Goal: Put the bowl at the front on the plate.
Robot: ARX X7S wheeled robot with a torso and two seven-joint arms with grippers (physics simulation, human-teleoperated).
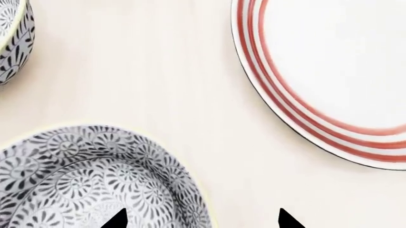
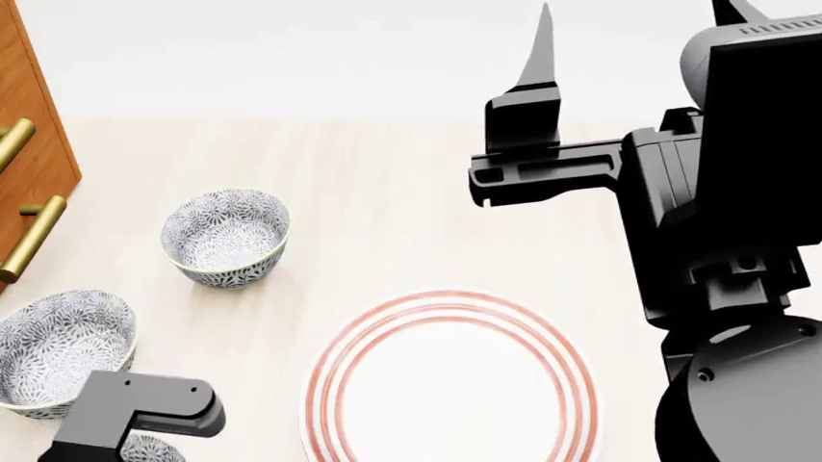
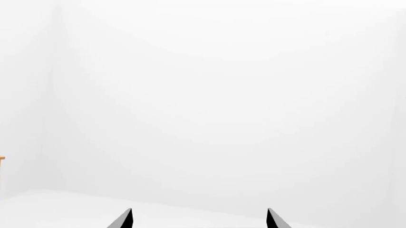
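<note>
The front bowl (image 1: 95,180), white with a dense blue-grey flower pattern, lies right under my left gripper (image 1: 203,219). The gripper is open, with one fingertip (image 1: 117,219) over the bowl's inside and the other over bare table beyond the rim. From the head, only a sliver of this bowl (image 2: 154,450) shows beneath my left arm (image 2: 135,409). The plate (image 2: 449,385), white with red rings, lies empty beside it, and again as plate (image 1: 330,71). My right gripper (image 3: 199,219) is open and empty, raised high, with a finger (image 2: 545,67) pointing up.
Two look-alike bowls stand further back on the pale table: one (image 2: 58,351) by the left edge, which the left wrist view catches too (image 1: 13,42), and another (image 2: 225,236) behind it. A wooden cabinet (image 2: 33,106) with brass handles borders the table's left.
</note>
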